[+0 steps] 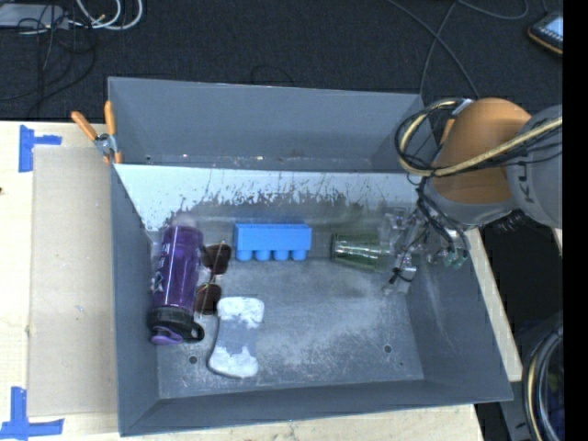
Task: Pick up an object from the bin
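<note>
The purple bottle point(176, 281) carries pale lettering down its side, too small to read. It lies along the left wall of the grey bin point(276, 127), with its dark cap toward the near left corner.

The gripper point(401, 269) hangs low by the bin's right wall, under the arm's orange cover point(482, 150). Whether it is open or closed cannot be told. A green translucent container point(356, 250) lies on its side just to its left, near the far wall. It is the nearest thing to the gripper, and whether the two touch cannot be told.

Left of it, a blue block point(273, 243) with rounded bumps lies along the far wall. A pair of sunglasses point(213, 274) rests against the bottle. A white cloth point(236, 335) lies crumpled toward the near edge, well apart from the gripper.
</note>
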